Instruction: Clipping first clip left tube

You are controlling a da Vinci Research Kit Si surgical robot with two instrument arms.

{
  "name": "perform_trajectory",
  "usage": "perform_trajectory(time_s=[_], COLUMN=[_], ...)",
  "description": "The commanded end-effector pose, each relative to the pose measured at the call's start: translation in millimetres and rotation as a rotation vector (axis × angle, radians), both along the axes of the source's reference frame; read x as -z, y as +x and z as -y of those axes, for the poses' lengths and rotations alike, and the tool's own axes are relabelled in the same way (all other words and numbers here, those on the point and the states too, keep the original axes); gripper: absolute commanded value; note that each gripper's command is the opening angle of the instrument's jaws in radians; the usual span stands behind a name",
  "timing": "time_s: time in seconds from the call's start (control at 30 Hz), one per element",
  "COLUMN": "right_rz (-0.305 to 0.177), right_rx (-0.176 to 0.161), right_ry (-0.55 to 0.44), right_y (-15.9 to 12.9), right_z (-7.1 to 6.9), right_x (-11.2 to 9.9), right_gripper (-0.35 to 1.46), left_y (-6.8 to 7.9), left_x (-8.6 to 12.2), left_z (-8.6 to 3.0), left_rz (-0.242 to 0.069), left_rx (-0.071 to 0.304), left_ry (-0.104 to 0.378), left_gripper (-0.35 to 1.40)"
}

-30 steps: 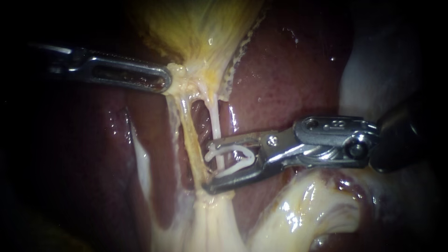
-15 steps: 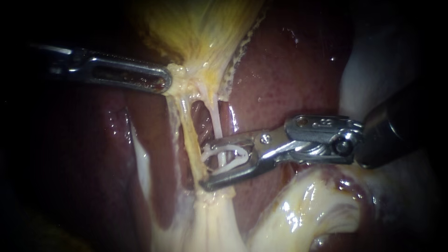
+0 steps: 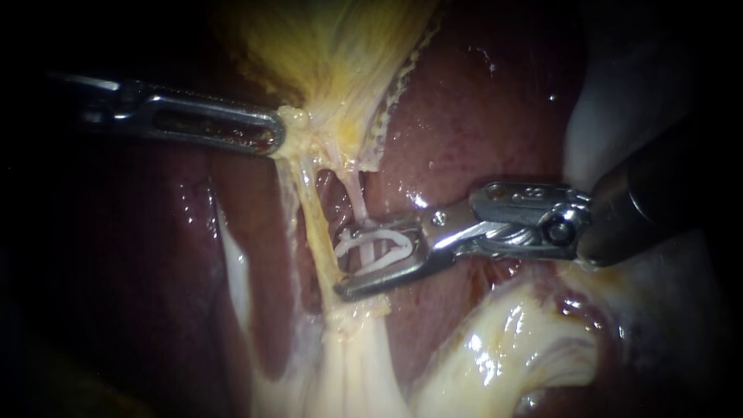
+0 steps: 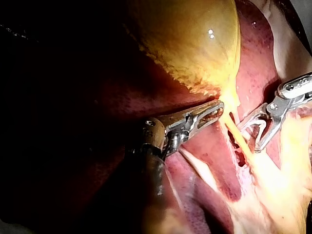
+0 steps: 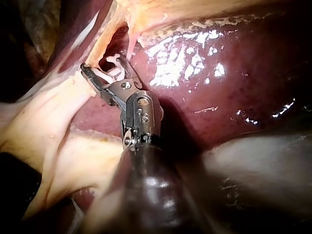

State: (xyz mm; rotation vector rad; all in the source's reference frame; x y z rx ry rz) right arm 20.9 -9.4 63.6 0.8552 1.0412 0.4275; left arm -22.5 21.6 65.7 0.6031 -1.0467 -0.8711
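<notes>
Two tubes run down from the yellow gallbladder (image 3: 333, 54): a yellowish left tube (image 3: 313, 217) and a thin whitish right tube (image 3: 357, 203). My left instrument (image 3: 271, 139) comes in from the left, its jaws shut on tissue at the gallbladder's neck, also seen in the left wrist view (image 4: 214, 111). My right instrument (image 3: 340, 262) holds a white clip (image 3: 379, 237) between its jaws. The clip lies in front of the thin whitish tube, and the jaw tips reach the edge of the yellowish tube. The right wrist view shows the same jaws (image 5: 100, 68) against the tubes.
Dark red liver (image 3: 480, 116) lies behind and on both sides of the tubes. Pale glistening fatty tissue (image 3: 495, 348) bulges below the right instrument's shaft. A whitish sheet (image 3: 619, 101) shows at the upper right.
The right instrument has moved left and slightly up along the tubes, and its jaws have narrowed on the clip. The left instrument has kept its hold and place.
</notes>
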Motion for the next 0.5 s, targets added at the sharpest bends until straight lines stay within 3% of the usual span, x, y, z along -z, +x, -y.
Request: perform_trajectory(time_s=[0.03, 0.5], right_rz=[0.000, -0.065], right_rx=[0.000, -0.042], right_ry=[0.000, 0.018], right_y=[0.1, 3.2], right_z=[0.0, 0.7], right_x=[-0.1, 0.8], right_gripper=[0.48, 0.50], left_y=[0.0, -0.3], left_x=[0.0, 0.0], left_z=[0.0, 0.0], left_rz=[0.000, -0.001], left_rx=[0.000, 0.002], left_ry=[0.000, 0.000], left_gripper=[-0.35, -0.35])
